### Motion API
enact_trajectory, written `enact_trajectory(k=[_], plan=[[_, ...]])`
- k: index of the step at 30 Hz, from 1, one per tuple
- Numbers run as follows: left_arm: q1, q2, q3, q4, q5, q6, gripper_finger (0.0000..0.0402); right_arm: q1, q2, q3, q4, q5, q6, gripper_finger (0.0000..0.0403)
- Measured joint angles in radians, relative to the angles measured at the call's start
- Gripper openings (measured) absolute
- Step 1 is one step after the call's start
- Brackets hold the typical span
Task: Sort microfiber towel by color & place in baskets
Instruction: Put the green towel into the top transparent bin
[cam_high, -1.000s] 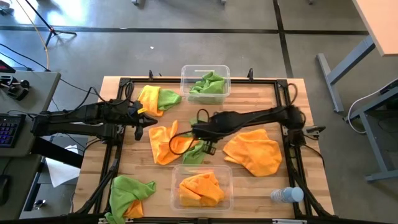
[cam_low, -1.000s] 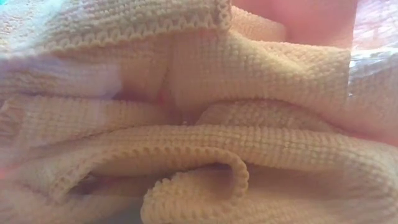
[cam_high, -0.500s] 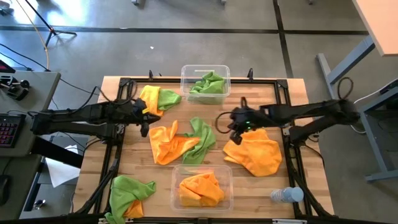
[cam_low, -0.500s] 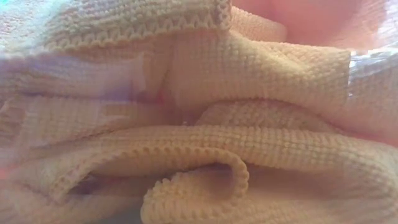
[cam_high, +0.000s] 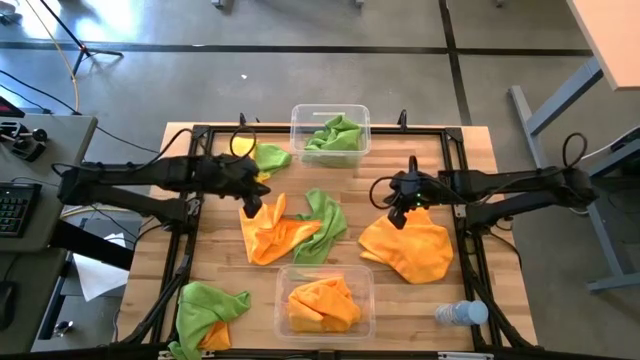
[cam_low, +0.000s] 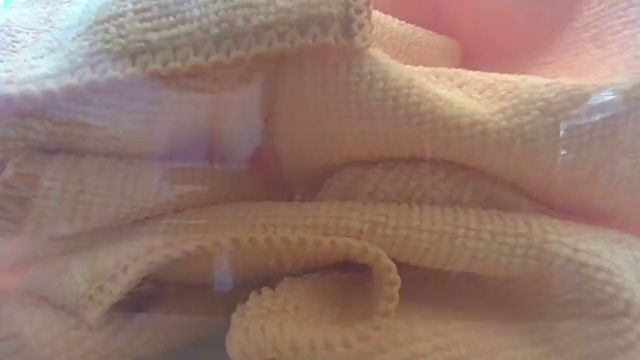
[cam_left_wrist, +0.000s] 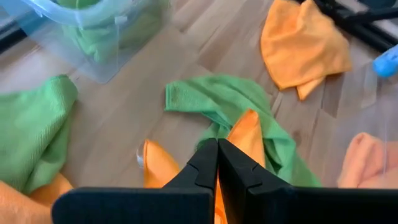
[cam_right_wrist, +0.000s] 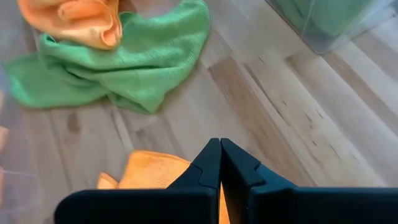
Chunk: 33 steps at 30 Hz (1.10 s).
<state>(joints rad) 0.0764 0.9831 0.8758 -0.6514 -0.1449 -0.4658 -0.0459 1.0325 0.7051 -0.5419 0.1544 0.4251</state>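
Observation:
Two orange microfiber towels lie flat on the table, one at the centre and one on the right. A green towel overlaps the centre one. The far basket holds a green towel; the near basket holds an orange towel, which fills the low view. My left gripper hangs shut over the centre orange towel. My right gripper hangs shut over the far edge of the right orange towel.
A green and an orange towel lie bunched at the far left, and another green one at the near left corner. A clear bottle lies near the right front corner. Bare wood shows between the centre towels and the right one.
My right gripper has drawn back from the table's centre toward the right edge and now hangs over the right orange towel. The green towel that lay under its arm now shows spread at the centre. My left gripper has moved toward the centre, over the orange towel there.

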Motion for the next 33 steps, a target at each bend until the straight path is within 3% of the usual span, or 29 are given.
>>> enact_trajectory(k=[6, 14, 20, 24, 33], plan=[[-0.096, 0.109, 0.161, -0.232, -0.003, -0.164, 0.0000, -0.028, 0.000, -0.017, -0.003, -0.006, -0.089, 0.0000], [-0.322, 0.276, 0.337, -0.520, 0.032, -0.479, 0.0000, -0.063, 0.000, -0.017, 0.008, -0.010, -0.198, 0.0000], [-0.494, 0.358, 0.361, -0.536, 0.162, -0.630, 0.0000, -0.096, 0.000, -0.017, 0.008, -0.060, -0.252, 0.0000], [-0.591, 0.398, 0.361, -0.555, 0.194, -0.742, 0.0000, -0.111, 0.000, -0.017, 0.009, -0.077, -0.280, 0.0000], [-0.685, 0.457, 0.361, -0.566, 0.263, -0.958, 0.0003, -0.133, 0.000, -0.017, 0.009, -0.093, -0.303, 0.0000]])
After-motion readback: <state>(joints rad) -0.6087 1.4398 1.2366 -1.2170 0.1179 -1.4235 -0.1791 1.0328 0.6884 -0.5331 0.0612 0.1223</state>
